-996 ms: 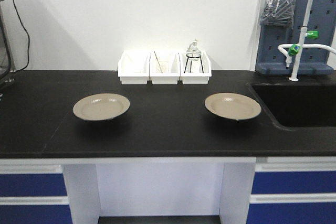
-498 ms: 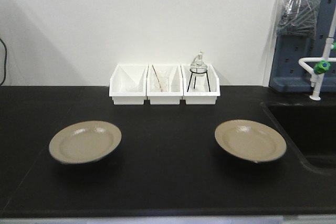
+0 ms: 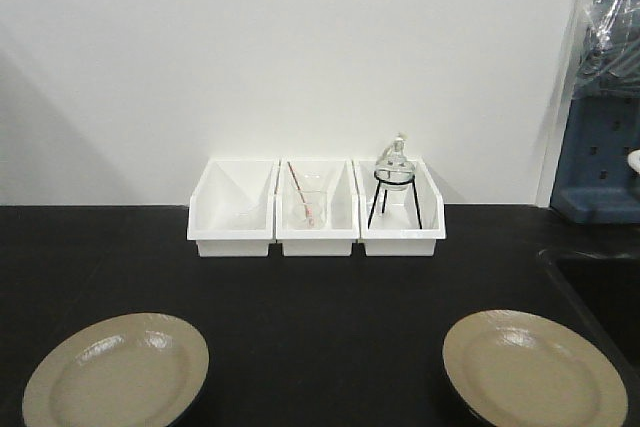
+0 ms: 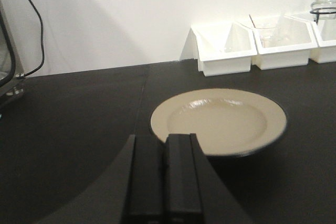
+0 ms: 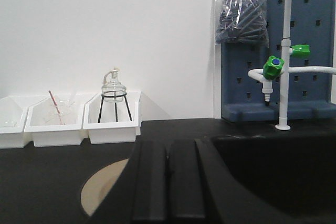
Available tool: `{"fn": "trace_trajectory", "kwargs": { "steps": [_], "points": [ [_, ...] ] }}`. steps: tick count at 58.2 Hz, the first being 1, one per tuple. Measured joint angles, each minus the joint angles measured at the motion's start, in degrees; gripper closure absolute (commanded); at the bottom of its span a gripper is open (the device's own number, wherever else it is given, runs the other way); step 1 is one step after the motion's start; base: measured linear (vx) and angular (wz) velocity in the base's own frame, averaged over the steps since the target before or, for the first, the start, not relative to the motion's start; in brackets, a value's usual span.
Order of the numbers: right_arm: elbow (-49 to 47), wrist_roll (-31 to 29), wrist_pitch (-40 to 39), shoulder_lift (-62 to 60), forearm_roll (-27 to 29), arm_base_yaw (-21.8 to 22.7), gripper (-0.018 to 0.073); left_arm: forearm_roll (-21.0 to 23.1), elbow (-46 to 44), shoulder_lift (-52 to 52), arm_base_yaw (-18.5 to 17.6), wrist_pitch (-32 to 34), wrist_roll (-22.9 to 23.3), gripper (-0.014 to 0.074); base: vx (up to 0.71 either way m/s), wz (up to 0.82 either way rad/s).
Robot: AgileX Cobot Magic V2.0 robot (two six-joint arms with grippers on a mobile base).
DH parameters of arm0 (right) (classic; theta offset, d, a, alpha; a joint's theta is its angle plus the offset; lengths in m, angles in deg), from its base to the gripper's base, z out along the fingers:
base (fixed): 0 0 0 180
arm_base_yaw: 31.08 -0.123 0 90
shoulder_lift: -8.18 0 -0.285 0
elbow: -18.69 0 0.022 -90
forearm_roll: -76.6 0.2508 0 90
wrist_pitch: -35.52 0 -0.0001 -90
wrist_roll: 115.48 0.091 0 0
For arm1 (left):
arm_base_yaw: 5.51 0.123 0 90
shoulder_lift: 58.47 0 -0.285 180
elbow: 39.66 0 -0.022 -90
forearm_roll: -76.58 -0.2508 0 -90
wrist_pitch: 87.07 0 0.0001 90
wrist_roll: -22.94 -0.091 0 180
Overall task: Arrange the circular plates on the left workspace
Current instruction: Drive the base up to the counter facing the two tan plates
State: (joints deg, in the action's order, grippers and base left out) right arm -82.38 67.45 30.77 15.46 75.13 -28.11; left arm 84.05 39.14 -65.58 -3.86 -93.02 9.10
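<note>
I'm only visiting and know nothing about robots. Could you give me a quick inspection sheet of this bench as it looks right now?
Surface: black benchtop, no spills seen.
Job's things: left plate and right plate, face up, wide apart on the benchtop, neither held.
Clutter: three white bins in a row by the wall; the middle one holds a beaker, the right one a glass flask on a tripod.
Grippers: left gripper shut, in front of the left plate; right gripper shut, near the right plate; both hold nothing.
Cables: one black cable hangs down the wall at far left.
Surroundings: sink, faucet, blue pegboard.
</note>
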Motion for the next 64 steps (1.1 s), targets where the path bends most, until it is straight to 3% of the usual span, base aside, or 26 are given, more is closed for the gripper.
{"fn": "trace_trajectory", "kwargs": {
  "steps": [26, 64],
  "points": [
    [0.0, 0.0, 0.0, 0.0, 0.0, 0.0, 0.0559, 0.0, 0.0, 0.0, 0.0, 0.0, 0.0, 0.0594, 0.22, -0.04],
    [0.0, 0.0, 0.0, 0.0, 0.0, 0.0, 0.0559, 0.0, 0.0, 0.0, 0.0, 0.0, 0.0, 0.0594, 0.04, -0.02]
  ]
}}
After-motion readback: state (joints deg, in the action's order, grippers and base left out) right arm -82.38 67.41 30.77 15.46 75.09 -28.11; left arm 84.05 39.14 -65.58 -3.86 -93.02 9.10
